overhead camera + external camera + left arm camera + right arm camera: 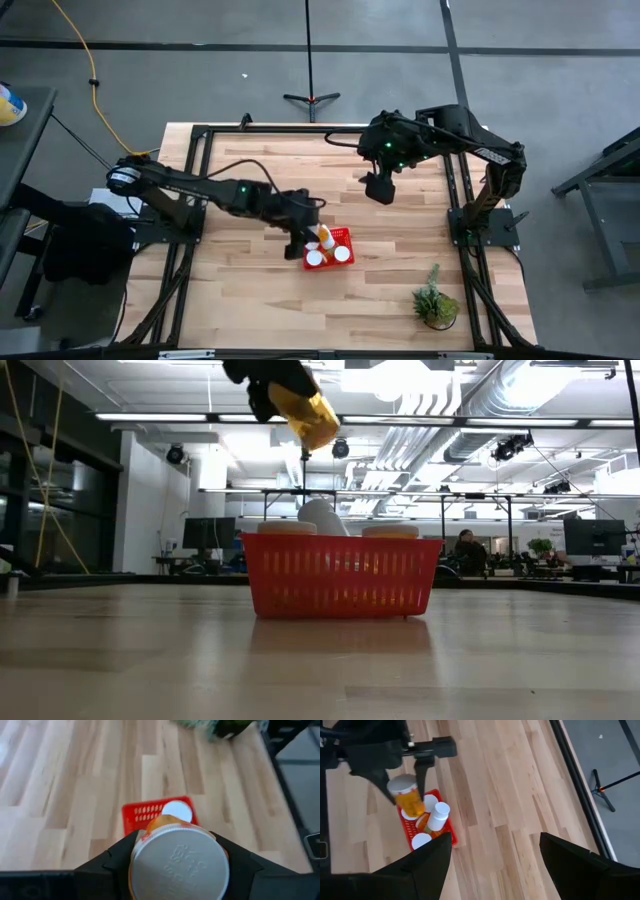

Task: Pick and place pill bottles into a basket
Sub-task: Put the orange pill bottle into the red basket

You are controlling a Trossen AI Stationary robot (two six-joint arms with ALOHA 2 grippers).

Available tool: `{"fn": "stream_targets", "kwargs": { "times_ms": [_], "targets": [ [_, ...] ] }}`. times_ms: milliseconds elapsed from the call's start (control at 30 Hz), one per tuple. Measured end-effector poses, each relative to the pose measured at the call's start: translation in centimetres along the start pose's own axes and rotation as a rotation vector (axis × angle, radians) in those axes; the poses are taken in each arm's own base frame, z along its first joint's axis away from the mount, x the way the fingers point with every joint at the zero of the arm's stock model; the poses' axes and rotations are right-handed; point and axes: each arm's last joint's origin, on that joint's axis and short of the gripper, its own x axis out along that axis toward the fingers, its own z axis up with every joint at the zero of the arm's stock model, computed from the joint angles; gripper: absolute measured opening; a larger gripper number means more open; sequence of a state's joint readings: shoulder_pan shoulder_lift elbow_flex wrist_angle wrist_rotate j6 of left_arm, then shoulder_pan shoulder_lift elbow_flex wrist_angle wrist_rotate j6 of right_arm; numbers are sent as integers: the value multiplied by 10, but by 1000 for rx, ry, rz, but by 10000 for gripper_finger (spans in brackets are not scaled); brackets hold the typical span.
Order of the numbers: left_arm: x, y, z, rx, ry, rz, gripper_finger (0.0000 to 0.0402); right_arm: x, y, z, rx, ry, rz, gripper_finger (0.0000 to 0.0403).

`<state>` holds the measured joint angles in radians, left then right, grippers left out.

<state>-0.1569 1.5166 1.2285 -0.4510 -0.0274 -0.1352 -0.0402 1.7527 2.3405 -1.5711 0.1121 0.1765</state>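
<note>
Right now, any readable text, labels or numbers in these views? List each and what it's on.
None can be read.
Raised marks on the white cap of the pill bottle held by the left gripper: too blurred to read.
Basket, other bottles, table: no text visible.

Light: bright, even, from ceiling strip lamps (400, 420).
Shadows: soft, faint under basket (340, 576).
Glare: pale sheen on table (30, 765).
Focus: held bottle (178, 866) blurred close up.

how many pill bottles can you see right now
5 white-capped pill bottles: one held bottle in the left gripper above the red plastic mesh basket, four basket bottles inside. Others may be hidden.
</note>
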Motion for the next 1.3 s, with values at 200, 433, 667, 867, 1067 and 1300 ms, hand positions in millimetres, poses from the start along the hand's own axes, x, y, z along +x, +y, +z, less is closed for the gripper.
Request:
{"fn": "stream_targets", "kwargs": {
  "times_ms": [200, 433, 667, 867, 1067, 1300],
  "targets": [
    [13, -3, 0, -4, 4, -54, 266, 1, -7, 1, -8, -2, -22, 293],
    [42, -8, -10, -18, 73, -100, 259, 1, -16, 2, 0, -1, -39, 293],
    [66, -8, -16, -45, 92, -123, 258, 2, -19, 3, 5, -2, -40, 293],
    [80, -7, -23, -47, 122, -104, 275, 2, -19, 3, 2, -6, -26, 293],
    [80, -7, -18, -45, 78, -67, 255, 2, -19, 4, 2, -10, -25, 293],
    [80, -6, -18, -44, 70, -48, 262, 2, -18, 4, 9, -10, -19, 293]
  ]
}}
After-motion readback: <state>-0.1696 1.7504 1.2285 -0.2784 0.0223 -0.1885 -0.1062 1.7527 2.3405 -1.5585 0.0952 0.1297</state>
